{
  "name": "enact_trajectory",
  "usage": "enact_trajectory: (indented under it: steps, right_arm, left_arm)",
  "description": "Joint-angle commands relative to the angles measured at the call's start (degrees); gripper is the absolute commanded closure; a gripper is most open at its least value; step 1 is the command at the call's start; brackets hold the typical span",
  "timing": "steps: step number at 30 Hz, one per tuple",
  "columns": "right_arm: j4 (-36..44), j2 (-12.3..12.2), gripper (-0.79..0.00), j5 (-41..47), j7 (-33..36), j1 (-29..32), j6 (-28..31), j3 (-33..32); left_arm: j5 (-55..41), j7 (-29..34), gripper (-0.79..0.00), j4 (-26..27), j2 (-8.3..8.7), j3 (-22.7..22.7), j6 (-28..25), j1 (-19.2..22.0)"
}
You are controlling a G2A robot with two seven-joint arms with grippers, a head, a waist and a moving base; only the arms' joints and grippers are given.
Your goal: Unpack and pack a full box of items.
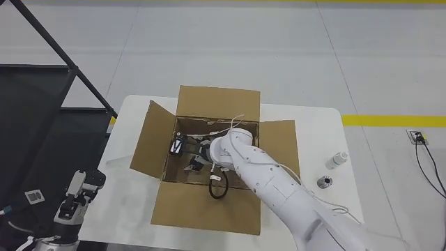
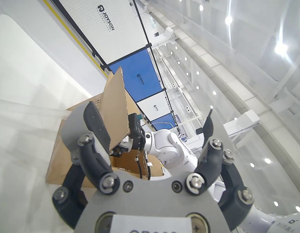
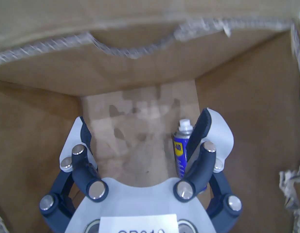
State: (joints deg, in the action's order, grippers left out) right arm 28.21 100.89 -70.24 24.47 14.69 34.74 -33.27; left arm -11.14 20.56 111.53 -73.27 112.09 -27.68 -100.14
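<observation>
An open cardboard box [image 1: 217, 102] stands on the white table [image 1: 317, 129] with its flaps spread out. My right gripper [image 1: 182, 145] is down inside the box at its left side. In the right wrist view it [image 3: 144, 118] is open above the box floor. A blue spray can [image 3: 180, 146] with a white nozzle lies on the floor, right beside one fingertip and not held. My left gripper [image 2: 150, 111] is open and holds nothing. It is off the table's front left corner [image 1: 77, 196], with the box [image 2: 116, 98] and the other arm beyond it.
A small clear bottle [image 1: 337, 159] and a small dark round part [image 1: 325, 181] stand on the table right of the box. A black frame [image 1: 42, 35] and dark netting stand left of the table. The box walls [image 3: 237, 93] close around the right gripper.
</observation>
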Motion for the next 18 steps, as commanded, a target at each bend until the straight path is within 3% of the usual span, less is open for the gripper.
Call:
enact_trajectory:
  steps: [1, 18]
  right_arm:
    - [-1.22, -0.25, -0.785, 0.68, 1.64, -0.40, 0.93, -0.69]
    - [-7.16, -0.29, -0.785, -2.47, 4.84, -2.60, 2.26, -0.79]
  left_arm:
    - [0.06, -0.09, -0.785, -0.01, 0.02, 0.03, -0.03, 0.06]
    - [1.18, -0.57, -0.785, 0.09, 0.26, -0.68, 1.78, 1.65]
